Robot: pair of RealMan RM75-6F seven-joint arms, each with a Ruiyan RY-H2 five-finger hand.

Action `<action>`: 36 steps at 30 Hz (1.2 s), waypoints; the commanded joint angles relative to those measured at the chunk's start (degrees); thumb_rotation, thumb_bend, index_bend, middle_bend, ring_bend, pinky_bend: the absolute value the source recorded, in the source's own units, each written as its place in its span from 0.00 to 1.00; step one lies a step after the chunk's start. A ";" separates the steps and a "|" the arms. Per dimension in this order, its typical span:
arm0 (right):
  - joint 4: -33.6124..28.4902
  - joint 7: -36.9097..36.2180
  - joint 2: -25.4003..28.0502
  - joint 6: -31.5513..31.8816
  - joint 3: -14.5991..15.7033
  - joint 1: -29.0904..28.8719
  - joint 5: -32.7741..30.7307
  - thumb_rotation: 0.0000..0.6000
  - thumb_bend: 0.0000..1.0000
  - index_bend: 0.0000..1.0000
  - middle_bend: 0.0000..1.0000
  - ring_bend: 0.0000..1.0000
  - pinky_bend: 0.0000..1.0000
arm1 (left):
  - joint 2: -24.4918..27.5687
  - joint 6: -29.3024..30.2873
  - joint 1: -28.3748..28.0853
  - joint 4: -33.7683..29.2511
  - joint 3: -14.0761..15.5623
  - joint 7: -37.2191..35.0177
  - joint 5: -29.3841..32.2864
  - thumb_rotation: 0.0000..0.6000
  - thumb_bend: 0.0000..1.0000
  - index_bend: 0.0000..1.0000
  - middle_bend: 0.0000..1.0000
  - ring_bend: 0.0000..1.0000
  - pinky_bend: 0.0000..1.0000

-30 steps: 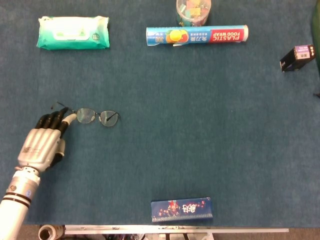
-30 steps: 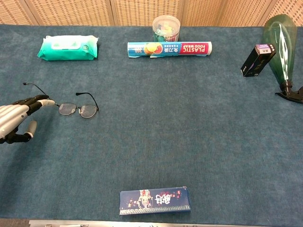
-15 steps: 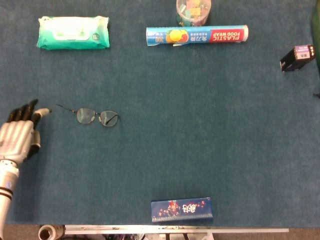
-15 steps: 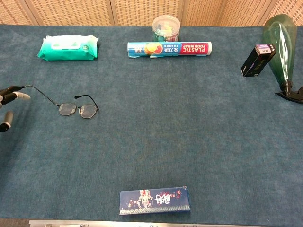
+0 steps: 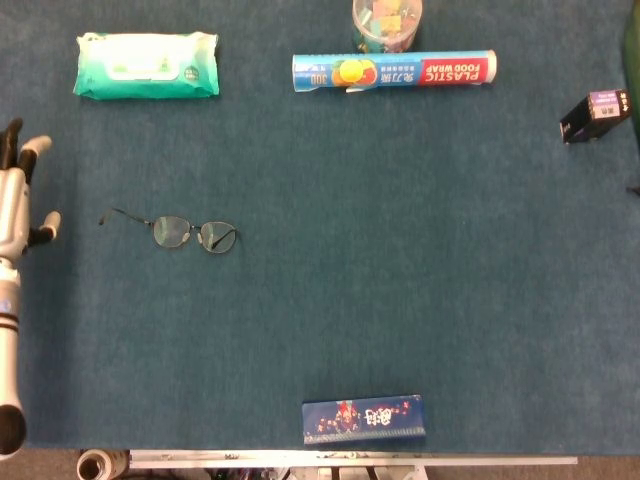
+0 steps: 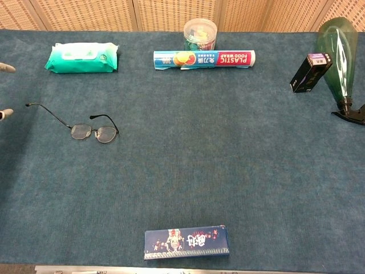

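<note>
Lying flat on the blue table (image 5: 320, 300), the glasses (image 5: 185, 232) rest lenses down with both temples unfolded, one reaching leftward. Left hand (image 5: 15, 195) hovers at the table's left edge, apart from them, fingers spread and holding nothing. Farther back sit a wipes pack (image 5: 147, 64) and a food-wrap box (image 5: 394, 71). Right hand is out of sight.

Lab-style test table (image 6: 228, 171), blue felt, assorted household goods

Left hand (image 5: 14, 195): withdrawn from the glasses (image 5: 175, 230) to the table's left edge, fingers spread; glasses' near arm still unfolded.
</note>
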State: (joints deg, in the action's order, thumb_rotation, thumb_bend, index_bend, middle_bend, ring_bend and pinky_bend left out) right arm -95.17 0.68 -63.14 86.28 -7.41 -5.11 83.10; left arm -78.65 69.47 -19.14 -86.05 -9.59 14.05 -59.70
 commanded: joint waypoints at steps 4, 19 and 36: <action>0.02 -0.03 -0.06 -0.06 -0.02 -0.08 0.00 1.00 0.04 0.15 0.21 0.21 0.45 | -2.02 2.52 -0.67 0.47 -2.53 -0.73 0.49 1.00 0.23 0.16 0.00 0.00 0.06; -0.31 -0.17 0.03 0.00 -0.19 -0.21 -0.10 1.00 0.04 0.15 0.21 0.21 0.45 | -5.07 6.90 0.44 -2.20 -1.79 -6.65 -6.67 1.00 0.23 0.17 0.00 0.00 0.06; -0.31 -0.71 0.19 -0.05 -0.08 -0.07 -0.25 1.00 0.04 0.15 0.21 0.21 0.45 | -7.25 6.97 0.54 -4.81 -0.37 -7.64 -10.18 1.00 0.22 0.17 0.00 0.00 0.06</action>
State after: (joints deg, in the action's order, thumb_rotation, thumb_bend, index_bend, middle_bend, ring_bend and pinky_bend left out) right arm -95.50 -0.01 -62.93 86.24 -7.50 -5.18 82.85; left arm -85.76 76.45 -18.55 -90.75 -10.01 6.38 -69.76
